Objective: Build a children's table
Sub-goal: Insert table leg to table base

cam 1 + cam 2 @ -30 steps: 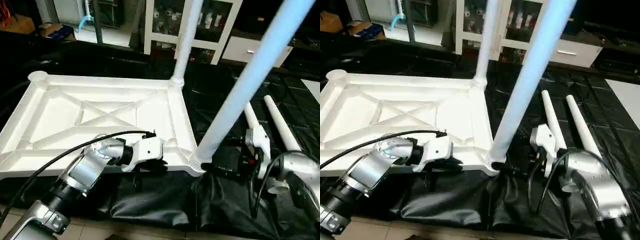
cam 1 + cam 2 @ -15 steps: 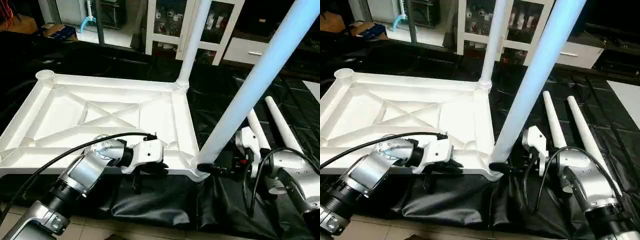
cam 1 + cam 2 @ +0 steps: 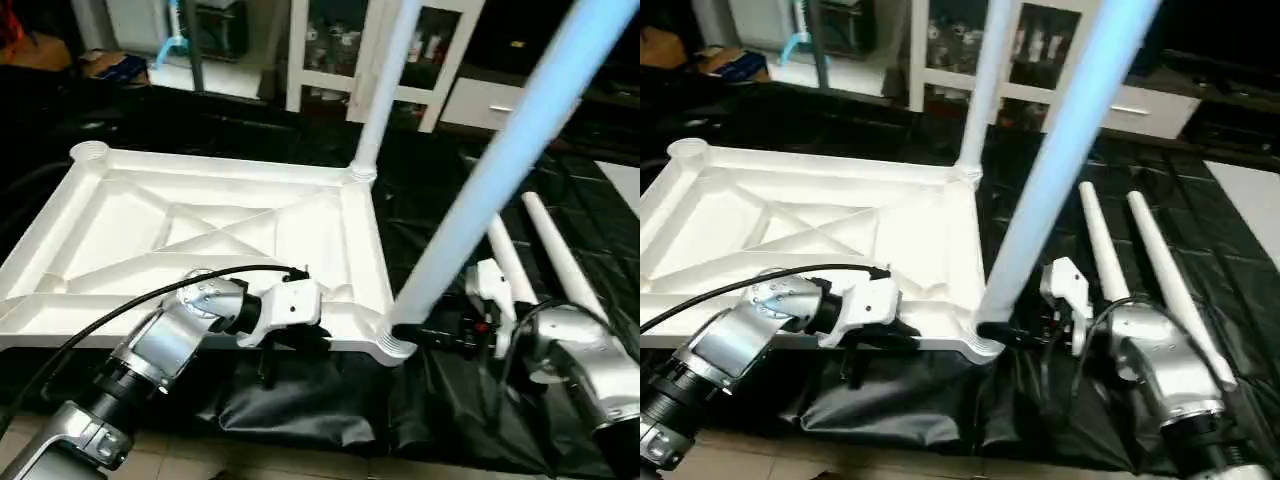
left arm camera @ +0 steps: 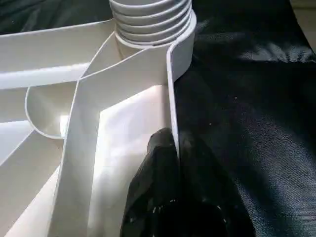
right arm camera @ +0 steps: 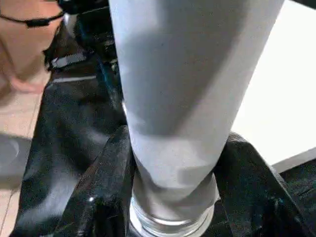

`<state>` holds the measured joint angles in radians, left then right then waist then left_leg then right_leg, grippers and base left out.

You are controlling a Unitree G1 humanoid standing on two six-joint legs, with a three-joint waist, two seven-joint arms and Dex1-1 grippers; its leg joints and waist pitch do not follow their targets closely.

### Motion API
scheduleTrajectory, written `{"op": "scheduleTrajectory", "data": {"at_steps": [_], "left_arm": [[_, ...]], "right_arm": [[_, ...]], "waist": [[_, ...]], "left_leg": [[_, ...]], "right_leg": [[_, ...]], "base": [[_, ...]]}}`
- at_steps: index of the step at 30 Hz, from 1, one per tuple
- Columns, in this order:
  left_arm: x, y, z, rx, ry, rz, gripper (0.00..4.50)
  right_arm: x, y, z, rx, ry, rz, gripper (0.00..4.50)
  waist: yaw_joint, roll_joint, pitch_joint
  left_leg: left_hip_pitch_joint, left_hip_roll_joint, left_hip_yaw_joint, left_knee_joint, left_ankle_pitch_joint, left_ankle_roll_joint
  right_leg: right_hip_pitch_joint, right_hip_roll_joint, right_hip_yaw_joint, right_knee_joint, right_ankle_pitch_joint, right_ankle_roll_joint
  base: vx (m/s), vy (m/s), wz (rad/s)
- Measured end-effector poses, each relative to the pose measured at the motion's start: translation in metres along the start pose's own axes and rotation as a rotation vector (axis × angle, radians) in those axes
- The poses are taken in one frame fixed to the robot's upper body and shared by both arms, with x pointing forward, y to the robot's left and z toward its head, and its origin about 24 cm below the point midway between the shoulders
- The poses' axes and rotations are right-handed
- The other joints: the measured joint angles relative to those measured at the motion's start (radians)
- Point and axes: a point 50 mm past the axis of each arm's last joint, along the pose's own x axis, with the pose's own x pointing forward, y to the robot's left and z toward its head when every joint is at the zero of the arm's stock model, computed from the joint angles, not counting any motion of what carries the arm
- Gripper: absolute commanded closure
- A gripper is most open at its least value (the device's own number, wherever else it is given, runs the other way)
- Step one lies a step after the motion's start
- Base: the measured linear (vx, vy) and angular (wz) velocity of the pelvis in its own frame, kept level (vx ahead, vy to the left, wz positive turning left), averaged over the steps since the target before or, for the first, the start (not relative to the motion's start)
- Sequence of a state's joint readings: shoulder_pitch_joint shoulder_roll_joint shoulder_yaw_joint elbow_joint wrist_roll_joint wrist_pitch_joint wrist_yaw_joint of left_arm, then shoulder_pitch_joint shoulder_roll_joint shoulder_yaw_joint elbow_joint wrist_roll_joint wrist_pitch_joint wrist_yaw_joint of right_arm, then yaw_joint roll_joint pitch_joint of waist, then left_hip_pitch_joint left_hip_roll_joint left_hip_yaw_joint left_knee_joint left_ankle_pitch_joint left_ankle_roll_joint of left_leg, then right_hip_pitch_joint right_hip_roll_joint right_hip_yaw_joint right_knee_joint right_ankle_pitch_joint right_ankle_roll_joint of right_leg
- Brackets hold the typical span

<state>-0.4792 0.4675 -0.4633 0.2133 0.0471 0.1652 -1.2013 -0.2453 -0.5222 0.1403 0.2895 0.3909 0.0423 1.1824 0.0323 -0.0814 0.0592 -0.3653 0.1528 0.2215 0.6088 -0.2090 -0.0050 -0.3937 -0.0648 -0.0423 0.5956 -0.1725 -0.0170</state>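
The children's table top (image 3: 200,230) lies underside up on black cloth, its X ribs showing. One white leg (image 3: 385,90) stands in the far right corner socket. Another leg (image 3: 500,170) stands tilted in the near right socket (image 3: 392,340). Two more legs (image 3: 550,250) lie on the cloth to the right. My left gripper (image 3: 300,340) is shut on the top's near rim (image 4: 170,98), one finger on each side of the wall. My right gripper (image 5: 173,197) grips the base of the near right leg (image 5: 173,98), its fingers (image 5: 106,173) pressed against both sides.
A white glass-door cabinet (image 3: 440,50) stands behind the table, with a white drawer unit (image 3: 490,100) beside it. Black cloth (image 3: 330,410) hangs over the near edge above a tiled floor. A white sheet (image 3: 625,180) lies at the far right.
My right gripper has closed in from wide open onto the base of the near right leg. The left gripper has kept its hold on the rim. The camera has shifted slightly.
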Motion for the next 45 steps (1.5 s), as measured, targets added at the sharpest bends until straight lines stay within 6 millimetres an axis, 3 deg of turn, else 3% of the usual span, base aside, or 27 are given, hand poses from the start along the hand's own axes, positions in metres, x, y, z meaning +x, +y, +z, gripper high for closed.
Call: {"op": "scheduleTrajectory", "data": {"at_steps": [5,9,10,12,14,15,16,17,18,19,20,21,23,27,31,32,33,35,36,40,41,45], "left_arm": [[-0.002,0.003,-0.003,-0.030,0.025,0.039,4.50],[0.001,0.009,-0.004,-0.083,0.053,0.115,4.50],[0.004,0.012,-0.004,-0.100,0.062,0.144,4.50],[0.009,0.019,-0.004,-0.153,0.076,0.220,4.50],[0.017,0.024,-0.002,-0.219,0.069,0.292,4.50],[0.020,0.027,-0.001,-0.254,0.068,0.328,4.50],[0.026,0.029,0.002,-0.273,0.069,0.349,4.50],[0.030,0.032,0.006,-0.295,0.059,0.388,4.50],[0.030,0.035,0.008,-0.307,0.047,0.423,4.50],[0.030,0.037,0.009,-0.317,0.039,0.444,4.50],[0.035,0.038,0.012,-0.339,0.029,0.463,4.50],[0.039,0.039,0.015,-0.347,0.025,0.473,4.50],[0.041,0.042,0.018,-0.352,0.033,0.496,4.50],[0.040,0.043,0.018,-0.357,0.028,0.507,4.50],[0.036,0.043,0.016,-0.352,0.039,0.513,4.50],[0.036,0.043,0.015,-0.348,0.041,0.513,4.50],[0.035,0.043,0.015,-0.342,0.042,0.510,4.50],[0.033,0.042,0.015,-0.322,0.041,0.500,4.50],[0.032,0.042,0.015,-0.308,0.042,0.498,4.50],[0.023,0.042,0.010,-0.255,0.050,0.485,4.50],[0.019,0.039,0.007,-0.226,0.050,0.468,4.50],[0.002,0.025,-0.001,-0.112,0.036,0.313,4.50]], "right_arm": [[0.010,0.001,-0.006,0.054,-0.050,-0.082,2.59],[0.023,-0.002,-0.012,0.103,-0.091,-0.225,2.59],[0.027,-0.004,-0.014,0.119,-0.098,-0.289,2.59],[0.043,-0.011,-0.013,0.143,-0.107,-0.440,2.60],[0.058,-0.017,-0.012,0.159,-0.104,-0.584,2.60],[0.066,-0.020,-0.011,0.175,-0.110,-0.660,2.60],[0.068,-0.021,-0.013,0.187,-0.108,-0.727,2.60],[0.073,-0.024,-0.011,0.185,-0.113,-0.802,2.61],[0.080,-0.028,-0.004,0.179,-0.121,-0.843,2.61],[0.084,-0.030,-0.001,0.170,-0.121,-0.872,2.61],[0.090,-0.032,0.002,0.166,-0.125,-0.931,2.61],[0.093,-0.034,0.004,0.164,-0.130,-0.973,2.61],[0.097,-0.036,0.006,0.158,-0.129,-1.023,2.61],[0.099,-0.037,0.007,0.148,-0.135,-1.028,2.61],[0.098,-0.037,0.007,0.159,-0.167,-0.989,2.61],[0.098,-0.037,0.008,0.160,-0.173,-0.973,2.05],[0.097,-0.036,0.007,0.161,-0.180,-0.959,1.91],[0.093,-0.032,0.005,0.152,-0.196,-0.925,1.84],[0.091,-0.030,0.005,0.147,-0.205,-0.912,1.56],[0.085,-0.025,0.012,0.122,-0.237,-0.849,1.42],[0.081,-0.023,0.015,0.105,-0.245,-0.819,1.18],[0.058,-0.020,0.022,-0.012,-0.189,-0.632,1.18]], "waist": [[-0.009,-0.005,-0.003],[-0.032,-0.007,-0.004],[-0.037,-0.006,-0.004],[-0.060,0.000,0.000],[-0.084,0.010,0.007],[-0.085,0.016,0.012],[-0.081,0.006,0.011],[-0.060,-0.028,-0.003],[-0.050,-0.028,-0.003],[-0.039,-0.018,-0.006],[-0.026,0.008,-0.014],[-0.025,0.012,-0.016],[-0.034,0.007,-0.015],[-0.037,0.008,-0.013],[-0.037,0.009,-0.012],[-0.038,0.010,-0.012],[-0.039,0.010,-0.012],[-0.039,0.011,-0.012],[-0.039,0.012,-0.011],[-0.040,0.013,-0.010],[-0.039,0.014,-0.010],[-0.028,0.014,-0.009]], "left_leg": [[0.002,0.000,-0.001,0.002,0.000,0.000],[0.003,0.000,-0.008,0.003,0.000,0.000],[0.002,0.000,-0.012,0.003,0.000,-0.001],[0.003,0.000,-0.027,0.004,-0.001,-0.001],[-0.001,0.000,-0.043,0.003,-0.001,-0.001],[-0.004,-0.001,-0.037,-0.004,-0.001,-0.001],[-0.003,-0.001,-0.021,-0.006,-0.001,-0.001],[0.000,-0.004,0.015,-0.011,0.002,-0.006],[-0.009,-0.006,0.008,-0.001,-0.002,-0.022],[-0.024,-0.012,-0.039,0.039,-0.024,-0.041],[-0.027,-0.013,-0.102,0.064,-0.023,-0.042],[-0.025,-0.006,-0.108,0.050,-0.013,-0.059],[-0.021,0.010,-0.089,0.031,-0.001,-0.052],[-0.018,0.020,-0.065,0.011,0.000,-0.052],[-0.018,0.022,-0.061,0.011,0.000,-0.052],[-0.018,0.022,-0.060,0.011,0.000,-0.052],[-0.018,0.022,-0.059,0.011,0.000,-0.052],[-0.019,0.023,-0.056,0.010,0.001,-0.050],[-0.019,0.024,-0.055,0.010,0.001,-0.050],[-0.019,0.024,-0.051,0.007,0.003,-0.047],[-0.018,0.024,-0.051,0.006,0.003,-0.047],[-0.017,0.024,-0.048,0.001,0.003,-0.046]], "right_leg": [[0.000,0.000,-0.001,-0.002,-0.004,0.006],[-0.002,0.000,-0.007,-0.013,-0.005,0.008],[-0.001,0.000,-0.012,-0.019,-0.006,0.008],[0.008,-0.007,-0.037,-0.037,-0.007,0.008],[0.024,-0.016,-0.071,-0.046,-0.028,-0.001],[0.022,-0.020,-0.079,-0.009,-0.048,-0.026],[0.029,-0.028,-0.077,0.047,-0.066,-0.042],[0.039,-0.036,-0.039,0.086,-0.095,-0.015],[0.022,-0.037,-0.031,0.090,-0.105,0.019],[0.015,-0.040,-0.038,0.089,-0.105,0.020],[0.009,-0.043,-0.066,0.087,-0.098,0.019],[0.009,-0.044,-0.079,0.084,-0.081,0.015],[0.007,-0.023,-0.058,0.066,-0.059,-0.001],[0.007,-0.022,-0.054,0.046,-0.046,-0.002],[0.007,-0.022,-0.054,0.045,-0.046,-0.001],[0.007,-0.022,-0.053,0.044,-0.046,-0.001],[0.007,-0.022,-0.053,0.043,-0.046,0.000],[0.007,-0.022,-0.052,0.039,-0.044,0.002],[0.007,-0.022,-0.052,0.038,-0.044,0.003],[0.006,-0.022,-0.051,0.034,-0.043,0.003],[0.007,-0.022,-0.050,0.033,-0.044,0.003],[0.007,-0.022,-0.050,0.027,-0.044,0.004]], "base": [[0.000,0.000,0.00],[-0.050,0.012,-0.06],[-0.082,0.029,-0.11],[-0.074,0.049,-0.15],[-0.095,0.056,-0.14],[-0.118,0.049,-0.11],[-0.091,-0.014,0.09],[0.007,-0.101,-0.03],[0.007,-0.101,-0.03],[0.066,-0.060,-0.53],[0.038,0.040,-0.40],[0.038,0.040,-0.40],[0.000,0.000,0.00],[0.000,0.000,0.00],[0.000,0.000,0.00],[0.000,0.000,0.00],[0.000,0.000,0.00],[0.000,0.000,0.00],[0.000,0.000,0.00],[0.000,0.000,0.00],[0.000,0.000,0.00],[0.000,0.000,0.00]]}}
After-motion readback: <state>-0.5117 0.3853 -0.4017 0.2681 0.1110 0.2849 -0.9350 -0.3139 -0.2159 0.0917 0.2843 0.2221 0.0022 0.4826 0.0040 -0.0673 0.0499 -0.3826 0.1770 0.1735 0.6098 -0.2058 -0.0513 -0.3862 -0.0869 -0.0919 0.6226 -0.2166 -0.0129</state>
